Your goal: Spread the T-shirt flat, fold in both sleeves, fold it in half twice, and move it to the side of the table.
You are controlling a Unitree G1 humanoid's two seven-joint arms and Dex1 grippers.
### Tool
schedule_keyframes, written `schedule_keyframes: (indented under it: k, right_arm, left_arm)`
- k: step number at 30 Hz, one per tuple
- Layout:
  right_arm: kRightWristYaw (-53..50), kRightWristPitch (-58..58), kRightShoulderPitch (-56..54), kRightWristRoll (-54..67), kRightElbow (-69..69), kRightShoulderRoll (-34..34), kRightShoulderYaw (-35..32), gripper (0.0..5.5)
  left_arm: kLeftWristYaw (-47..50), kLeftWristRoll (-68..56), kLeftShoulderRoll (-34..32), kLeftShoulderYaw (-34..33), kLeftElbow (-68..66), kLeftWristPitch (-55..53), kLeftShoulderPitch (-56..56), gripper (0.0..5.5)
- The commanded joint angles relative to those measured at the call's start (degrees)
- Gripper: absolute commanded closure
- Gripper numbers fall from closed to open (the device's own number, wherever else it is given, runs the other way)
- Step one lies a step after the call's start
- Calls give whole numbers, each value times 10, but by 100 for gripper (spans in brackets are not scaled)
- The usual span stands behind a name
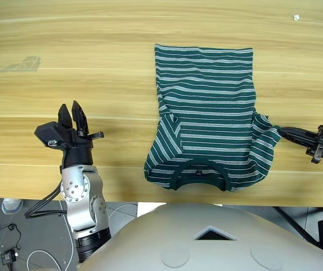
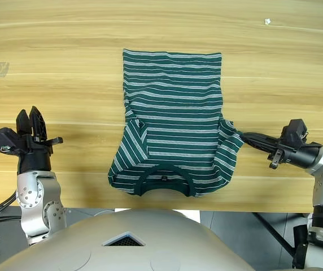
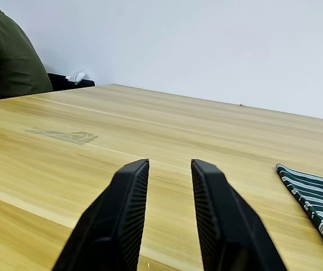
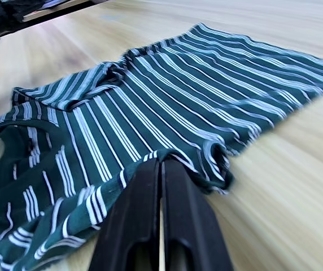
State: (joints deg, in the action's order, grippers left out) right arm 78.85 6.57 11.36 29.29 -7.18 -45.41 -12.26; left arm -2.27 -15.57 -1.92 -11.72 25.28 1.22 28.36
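Progress is early: we find the T-shirt (image 1: 206, 96) flat on the surface (image 1: 65, 34), left sleeve (image 1: 168, 141) turned in, right hand (image 2: 247, 136) clenched on the right sleeve (image 1: 265, 134) (left hand (image 1: 75, 111) released, apart), both halvings outstanding.

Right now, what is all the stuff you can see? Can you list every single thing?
T-shirt: one, dark green with white stripes, middle of the table, collar at the near edge.
table: one, light wood, under everything.
paper scrap: one, white, far right of the table.
flat patch: one, greyish, far left of the table.
plug with cables: a few, black and white, on the floor at the near left.
left end effector: one, black, open, over bare table left of the T-shirt.
right end effector: one, black, shut on the T-shirt's right sleeve edge.
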Motion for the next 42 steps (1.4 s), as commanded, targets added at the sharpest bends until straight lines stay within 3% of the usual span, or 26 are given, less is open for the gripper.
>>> schedule_keyframes:
  k: [1, 10, 19, 24, 32, 35, 38, 40, 42]
  right_arm:
    - [-20, -8, 5, -28, 71, 26, 54, 547]
    - [-81, -19, -30, -96, 89, 72, 145, 547]
    - [-65, -12, -20, -75, 104, 66, 155, 547]
    - [-31, 11, -6, -31, 135, 57, 152, 454]
    - [-59, -6, -25, -42, 122, 78, 147, 308]
    - [-179, -96, -67, -73, 93, 129, 81, 247]
    - [-265, -179, -94, -131, 71, 123, 28, 225]
    - [-316, -356, -89, -284, 18, 70, 31, 225]
    - [-373, -529, -88, -429, -42, 25, 46, 225]
  left_arm:
    - [-9, 11, 3, 12, -12, 8, -4, 410]
    - [-20, 16, 6, 23, -29, 18, -2, 410]
    - [-32, 21, 9, 34, -37, 23, 6, 410]
    - [-33, 22, 8, 34, -43, 25, 2, 410]
    - [-43, 30, 0, 48, -41, 26, -1, 410]
    - [-70, 110, -73, 49, -25, 40, -11, 410]
    - [-118, 263, -232, 20, -45, 115, -14, 410]
    - [-160, 386, -357, 32, -81, 205, 4, 410]
    - [-194, 447, -437, 48, -98, 263, 7, 410]
